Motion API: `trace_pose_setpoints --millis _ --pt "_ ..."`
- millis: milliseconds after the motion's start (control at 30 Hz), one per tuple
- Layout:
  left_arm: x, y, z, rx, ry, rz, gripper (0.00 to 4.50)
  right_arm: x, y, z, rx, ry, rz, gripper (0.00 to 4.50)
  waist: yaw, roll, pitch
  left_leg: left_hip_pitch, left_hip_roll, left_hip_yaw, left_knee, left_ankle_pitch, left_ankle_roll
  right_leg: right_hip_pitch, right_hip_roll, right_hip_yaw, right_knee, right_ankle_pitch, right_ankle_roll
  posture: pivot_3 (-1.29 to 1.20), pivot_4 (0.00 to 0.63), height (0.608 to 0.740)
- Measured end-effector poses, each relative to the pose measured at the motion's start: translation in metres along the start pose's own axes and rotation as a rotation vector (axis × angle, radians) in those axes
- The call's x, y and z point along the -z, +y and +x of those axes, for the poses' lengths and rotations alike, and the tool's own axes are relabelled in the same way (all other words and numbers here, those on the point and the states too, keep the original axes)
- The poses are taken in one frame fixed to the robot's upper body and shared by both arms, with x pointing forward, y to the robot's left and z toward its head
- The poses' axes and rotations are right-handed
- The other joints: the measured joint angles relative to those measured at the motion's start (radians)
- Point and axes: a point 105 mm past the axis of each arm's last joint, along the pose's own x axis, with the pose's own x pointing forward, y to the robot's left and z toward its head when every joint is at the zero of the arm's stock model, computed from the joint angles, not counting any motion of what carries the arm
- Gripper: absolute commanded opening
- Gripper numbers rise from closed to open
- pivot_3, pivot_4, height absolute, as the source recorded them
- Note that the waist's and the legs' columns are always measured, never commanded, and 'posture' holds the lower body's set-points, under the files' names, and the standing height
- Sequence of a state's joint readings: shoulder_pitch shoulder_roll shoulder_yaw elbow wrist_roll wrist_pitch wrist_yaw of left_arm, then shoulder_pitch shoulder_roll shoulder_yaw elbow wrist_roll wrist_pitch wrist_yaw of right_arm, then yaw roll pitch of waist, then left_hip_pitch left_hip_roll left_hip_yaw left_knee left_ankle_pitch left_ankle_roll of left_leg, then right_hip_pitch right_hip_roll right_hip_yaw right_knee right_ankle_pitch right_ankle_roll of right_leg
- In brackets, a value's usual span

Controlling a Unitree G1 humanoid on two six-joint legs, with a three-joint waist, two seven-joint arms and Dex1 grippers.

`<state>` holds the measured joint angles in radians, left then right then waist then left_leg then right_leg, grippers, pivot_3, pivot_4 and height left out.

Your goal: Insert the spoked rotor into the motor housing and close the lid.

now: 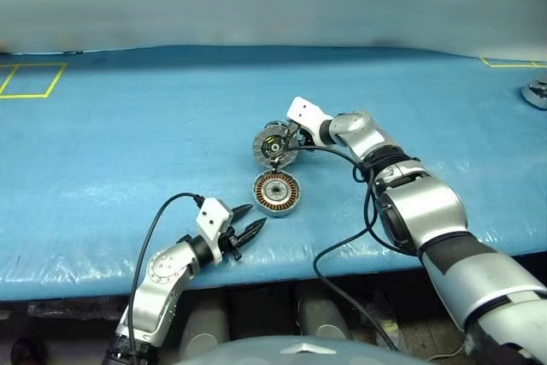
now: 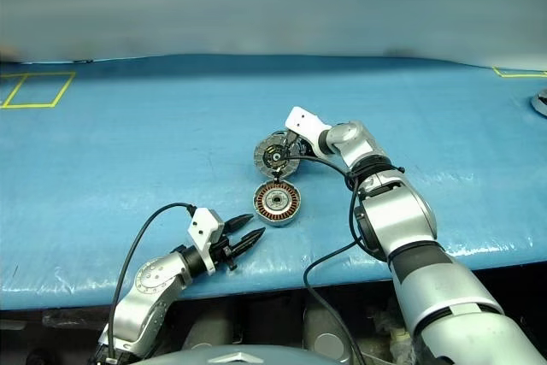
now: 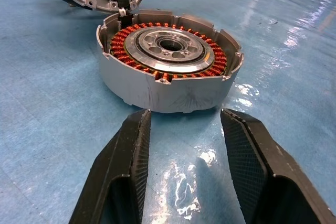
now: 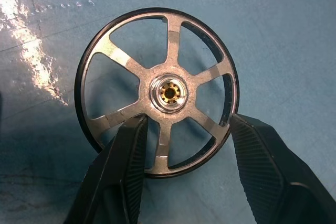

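The motor housing (image 1: 275,193) lies flat on the blue table, its copper windings (image 3: 168,66) facing up. Joined to its far side, the lid (image 1: 267,144) stands tilted open, inner face toward me. The spoked rotor (image 4: 170,95), a black rim with silvery spokes, faces the right wrist camera. My right gripper (image 4: 186,121) is open around its lower part, one finger against the outer rim, the other over a spoke gap. From the head, that gripper (image 1: 289,141) sits at the lid's right edge. My left gripper (image 1: 255,216) is open, just short of the housing's near side, nothing between its fingers (image 3: 131,145).
A black cable (image 1: 342,245) loops from the right arm over the table's front edge. Yellow tape marks a rectangle (image 1: 30,80) at the far left. A grey metal part (image 1: 537,91) lies at the far right edge. Open blue mat (image 1: 128,143) spreads left of the housing.
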<state>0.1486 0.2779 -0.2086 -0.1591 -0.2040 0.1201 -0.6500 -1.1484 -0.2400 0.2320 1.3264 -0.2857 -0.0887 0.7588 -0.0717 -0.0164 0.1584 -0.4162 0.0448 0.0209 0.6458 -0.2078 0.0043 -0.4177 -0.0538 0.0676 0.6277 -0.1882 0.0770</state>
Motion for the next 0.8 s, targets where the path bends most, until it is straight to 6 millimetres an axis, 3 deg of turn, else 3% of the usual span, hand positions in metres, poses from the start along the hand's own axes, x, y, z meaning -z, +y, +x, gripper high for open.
trace_pose_setpoints --millis 533,633,733,800 --pt "0.0011 0.0019 -0.0007 -0.017 0.006 0.004 2.25 0.0042 0.0066 0.0046 -0.006 0.029 -0.089 2.56 -0.001 0.0 0.0 0.001 0.0 0.0 0.0 0.0 0.0 0.001 0.0 0.0 0.0 0.0 0.0 0.0 0.15 0.74" --pt "0.0025 0.0017 -0.0015 -0.02 0.01 0.001 2.25 0.0046 0.0074 0.0049 -0.011 0.034 -0.091 1.96 -0.001 0.0 0.0 0.001 0.0 0.0 0.0 0.0 0.0 0.001 0.0 0.0 0.0 -0.001 0.0 0.0 0.15 0.74" --pt "0.0028 0.0021 -0.0016 -0.023 0.012 0.001 2.25 0.0032 0.0073 0.0052 -0.008 0.033 -0.102 1.06 -0.001 0.0 0.0 0.001 0.0 0.0 0.0 0.0 0.0 0.001 0.0 0.0 0.0 -0.001 0.0 0.0 0.15 0.74" --pt "0.0032 0.0024 -0.0017 -0.026 0.013 0.001 2.25 0.0024 0.0061 0.0055 0.005 0.032 -0.107 0.85 -0.001 0.0 0.0 0.002 0.0 0.0 0.0 0.0 0.0 0.001 0.0 0.0 0.0 -0.001 0.0 0.0 0.15 0.74"
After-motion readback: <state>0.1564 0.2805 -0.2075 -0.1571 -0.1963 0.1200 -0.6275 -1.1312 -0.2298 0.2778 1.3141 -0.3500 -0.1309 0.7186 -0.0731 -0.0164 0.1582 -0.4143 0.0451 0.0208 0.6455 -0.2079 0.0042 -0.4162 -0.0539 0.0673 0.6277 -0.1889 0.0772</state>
